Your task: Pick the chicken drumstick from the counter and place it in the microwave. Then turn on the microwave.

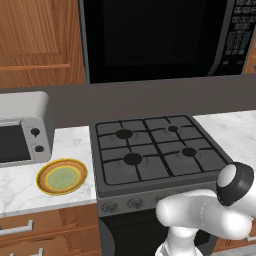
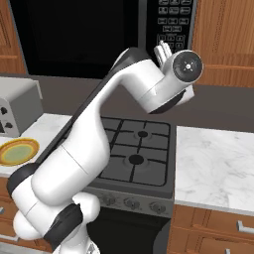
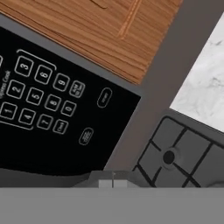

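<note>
Our gripper (image 2: 162, 51) is pressed together, pinching nothing, raised in front of the keypad (image 2: 173, 22) at the microwave's (image 1: 150, 35) right side. We judge the start-up step is in hand: the dark glass door (image 1: 145, 37) looks closed, and we cannot see the drumstick, so we take it to be inside. Next we need to steer the closed tips onto the small oval start button (image 3: 104, 97) beside the number keys and push squarely. The panel is glossy black with white-outlined rounded keys. Below lies the matte grey stove (image 1: 155, 150) with cast grates, flanked by veined marble table (image 2: 218, 163); a round yellow plate (image 1: 62, 176) sits near the table's front edge, left of the stove.
</note>
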